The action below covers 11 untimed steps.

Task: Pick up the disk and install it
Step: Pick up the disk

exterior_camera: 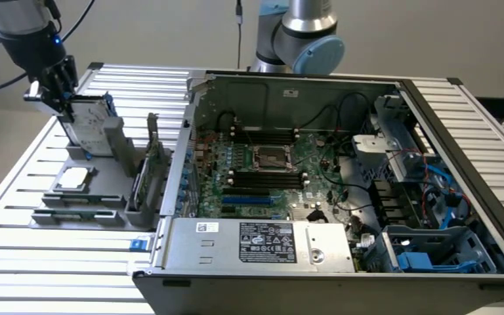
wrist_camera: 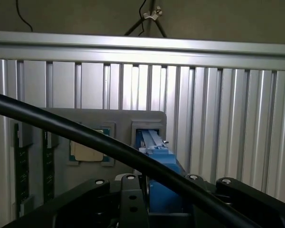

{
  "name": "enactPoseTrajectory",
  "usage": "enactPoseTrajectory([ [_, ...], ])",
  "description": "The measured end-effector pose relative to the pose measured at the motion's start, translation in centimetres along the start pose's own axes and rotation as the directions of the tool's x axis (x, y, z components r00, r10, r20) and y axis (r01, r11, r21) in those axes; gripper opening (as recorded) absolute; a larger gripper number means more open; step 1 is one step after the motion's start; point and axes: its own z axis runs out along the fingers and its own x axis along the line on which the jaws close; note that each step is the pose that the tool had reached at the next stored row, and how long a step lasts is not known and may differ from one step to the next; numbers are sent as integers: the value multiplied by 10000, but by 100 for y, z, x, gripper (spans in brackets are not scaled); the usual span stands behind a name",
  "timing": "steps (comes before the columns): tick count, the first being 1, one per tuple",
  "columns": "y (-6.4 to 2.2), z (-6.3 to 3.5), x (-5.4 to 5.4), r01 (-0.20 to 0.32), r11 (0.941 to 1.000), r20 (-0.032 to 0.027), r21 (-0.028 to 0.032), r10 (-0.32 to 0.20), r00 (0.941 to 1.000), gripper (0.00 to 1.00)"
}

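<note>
one pincer (exterior_camera: pixel 63 105), hanging at the top edge of the disk (exterior_camera: pixel 92 128), and honestly i can't tell if it's actually clamped on it or just sitting around it. the disk stands upright on its edge right under the pincer, slotted into the grey holder (exterior_camera: pixel 81 203) on the bench (exterior_camera: pixel 16 262), so not in the computer yet. in the wrist view the blue carrier (wrist_camera: pixel 160 166) on the disk runs straight away below the pincer, with a black cable (wrist_camera: pixel 85 137) crossing close in front of the camera.

a bit further out from the pincer, lower on the same holder, a small silver chip (exterior_camera: pixel 75 177) lies flat, and a thin circuit card (exterior_camera: pixel 153 147) stands upright just past it. well beyond those is the open computer case (exterior_camera: pixel 322 164), with a blue drive bay (exterior_camera: pixel 427 256) at the end farthest from the pincer.

what i'd worry about: the hold looks like it's only on the top strip of the disk. if it's off-centre, the disk could tilt and bind in its slot, or drag the whole holder up with it. a weak pinch could drop it onto the chip. that cable also looks like it could snag.
</note>
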Motion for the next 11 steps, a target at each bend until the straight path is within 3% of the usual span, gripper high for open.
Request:
enactPoseTrajectory([
  [11,4,0,27,0,10000,-1,-2,0,10000,33],
])
